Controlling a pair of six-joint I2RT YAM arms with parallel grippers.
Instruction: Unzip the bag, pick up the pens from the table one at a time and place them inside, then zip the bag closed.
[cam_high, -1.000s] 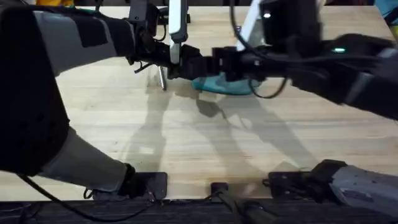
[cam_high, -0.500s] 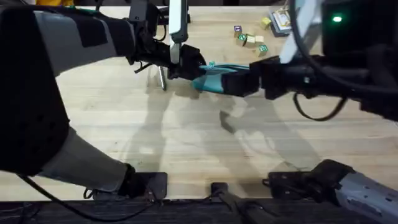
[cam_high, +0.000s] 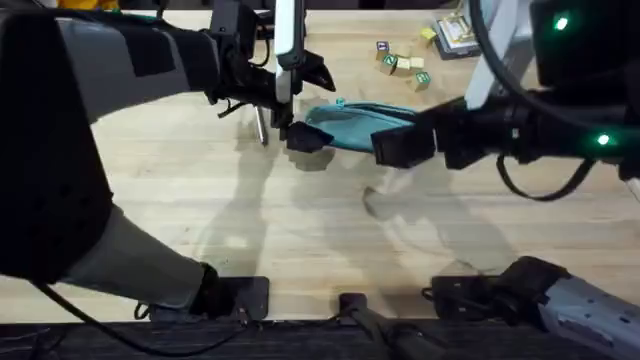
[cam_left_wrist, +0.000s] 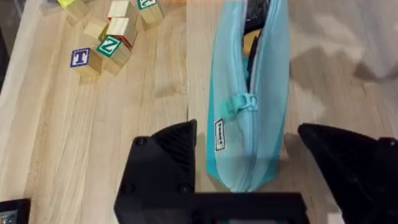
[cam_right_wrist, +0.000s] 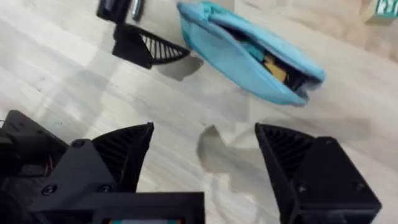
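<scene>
Toward the far edge of the table (cam_high: 330, 215), a little right of the middle, the bag (cam_high: 358, 127) lies on its side, teal and oblong, one end pointing at my left gripper (cam_high: 308, 105). My left fingers are spread wide with that near end of the pouch sitting between them, untouched by either. From my left wrist the pouch (cam_left_wrist: 249, 93) runs straight away from me: the zipper pull (cam_left_wrist: 244, 103) sits partway along the seam, the zip is closed on my side of it and gapes beyond, with something dark and something orange-yellow visible inside. My right gripper (cam_high: 402, 147) hovers just beside the pouch on the side nearer my bases, its fingers apart and holding nothing. From my right wrist the pouch (cam_right_wrist: 249, 53) lies beyond my fingertips, its mouth open, with my left gripper's finger (cam_right_wrist: 149, 48) close by its end. Lettered wooden blocks (cam_high: 400, 60) are scattered near the far right of the tabletop, well apart from the pouch.
</scene>
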